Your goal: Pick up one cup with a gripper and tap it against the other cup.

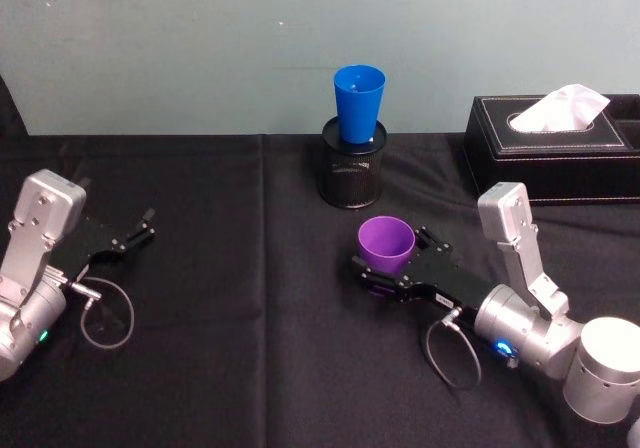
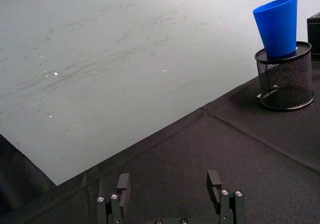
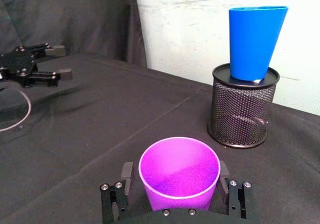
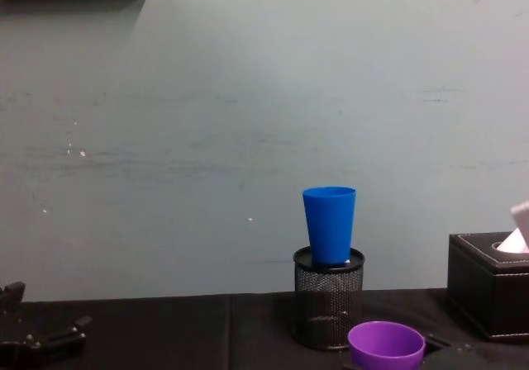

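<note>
The black-draped desk (image 1: 250,368) fills the lower two thirds of the head view, with the pale wall (image 1: 150,48) across the top. At the right edge, against the wall, we see a black tissue box (image 1: 560,158) with a white tissue sticking up.

The silver-grey right arm (image 1: 530,318) comes in from the lower right corner; the left arm (image 1: 35,268) lies along the left edge.

At upper centre a black mesh pen holder (image 1: 352,173) stands upside down on the desk; the blue cup (image 1: 359,103) stands on its flat closed end, wide end up, its rim against the wall in the chest view.

Just below and a little right of the holder, well apart from it, we find the purple cup (image 1: 386,246), upright and mouth up, low against the cloth at the bottom of the chest view (image 4: 386,343).

The right hand (image 1: 390,248) reaches it from the lower right; its two fingers (image 3: 127,173) stand spread on either side of the cup, released rather than clenched, with a sliver of cloth showing between one finger and the cup wall; a small white label (image 1: 443,296) sits on its flat black body.

The left hand (image 1: 147,224) rests at the left middle of the head view, far from both cups; its wrist view shows it released, the fingers (image 2: 123,183) wide apart over bare cloth.
</note>
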You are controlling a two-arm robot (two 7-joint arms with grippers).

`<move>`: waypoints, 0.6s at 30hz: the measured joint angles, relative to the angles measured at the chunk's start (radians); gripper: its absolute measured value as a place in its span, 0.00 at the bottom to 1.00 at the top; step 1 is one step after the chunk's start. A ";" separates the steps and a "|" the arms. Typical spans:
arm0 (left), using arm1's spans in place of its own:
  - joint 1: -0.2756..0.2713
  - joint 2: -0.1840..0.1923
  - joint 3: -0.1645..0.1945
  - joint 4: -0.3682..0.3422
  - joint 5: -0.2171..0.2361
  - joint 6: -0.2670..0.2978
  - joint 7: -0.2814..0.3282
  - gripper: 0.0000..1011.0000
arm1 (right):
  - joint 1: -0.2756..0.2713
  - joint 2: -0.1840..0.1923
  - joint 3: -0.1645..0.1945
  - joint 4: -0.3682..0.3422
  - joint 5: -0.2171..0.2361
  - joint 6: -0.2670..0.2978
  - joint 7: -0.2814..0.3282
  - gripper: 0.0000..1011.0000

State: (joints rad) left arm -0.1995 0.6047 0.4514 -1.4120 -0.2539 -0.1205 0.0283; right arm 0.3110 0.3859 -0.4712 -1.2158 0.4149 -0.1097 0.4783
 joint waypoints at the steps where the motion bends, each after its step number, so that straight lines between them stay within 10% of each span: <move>1: 0.000 0.000 0.000 0.000 0.000 0.000 0.000 0.99 | 0.000 0.000 0.000 0.000 0.000 0.000 0.000 0.99; 18: 0.000 0.000 0.000 0.000 0.000 0.000 0.000 0.99 | 0.004 -0.039 0.026 0.012 -0.036 0.006 0.008 0.77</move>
State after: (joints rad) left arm -0.1995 0.6047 0.4514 -1.4120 -0.2539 -0.1205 0.0283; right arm 0.3148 0.3465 -0.4449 -1.2042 0.3787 -0.1038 0.4860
